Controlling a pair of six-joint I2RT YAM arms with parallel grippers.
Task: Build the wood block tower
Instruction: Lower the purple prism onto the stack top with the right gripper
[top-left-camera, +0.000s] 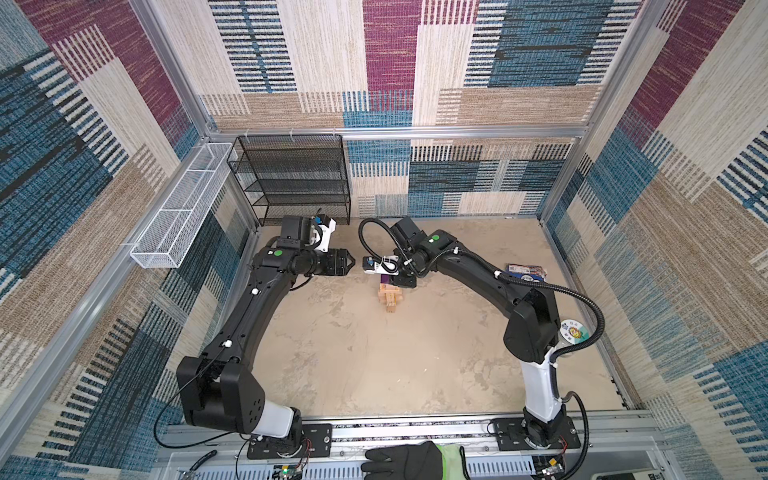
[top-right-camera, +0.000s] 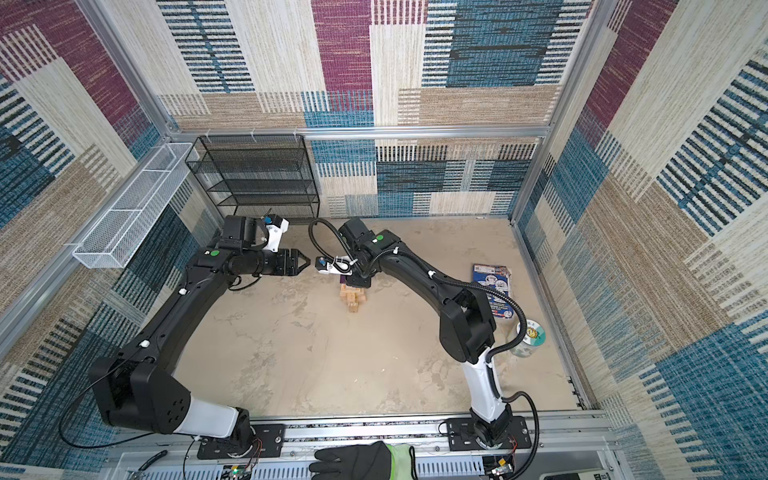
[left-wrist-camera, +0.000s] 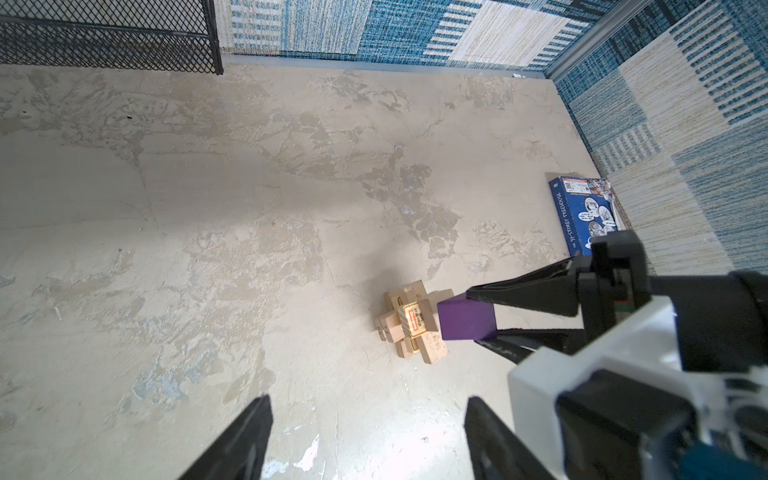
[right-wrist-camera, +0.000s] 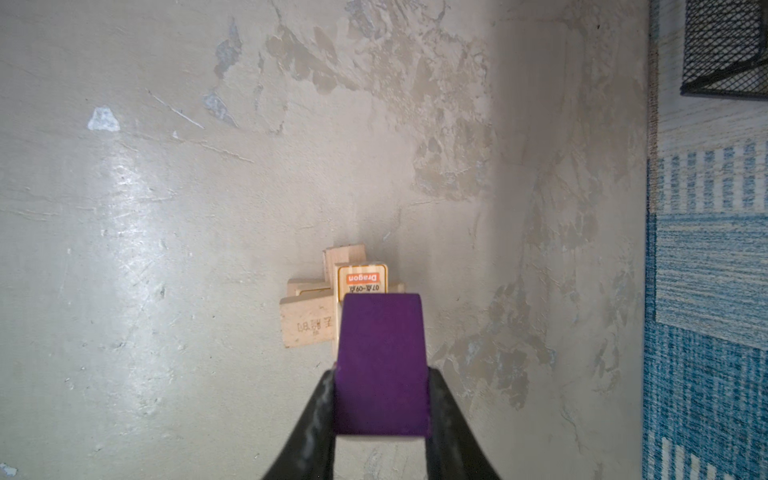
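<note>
Right tool (right-wrist-camera: 380, 376) clenched on purple wedge (left-wrist-camera: 465, 320), held over the tower (top-left-camera: 389, 298). Tower stands mid-width on the counter (top-left-camera: 374, 353), toward the far side. Whether the wedge touches the top orange-printed block (right-wrist-camera: 362, 279): cannot tell. Left tool (top-left-camera: 351, 262) released, jaws parted, empty, left of tower, apart from it

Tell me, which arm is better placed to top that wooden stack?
Right. The right claw grips the purple wooden wedge close over the pale wooden block tower; the left claw hangs open, empty.
</note>
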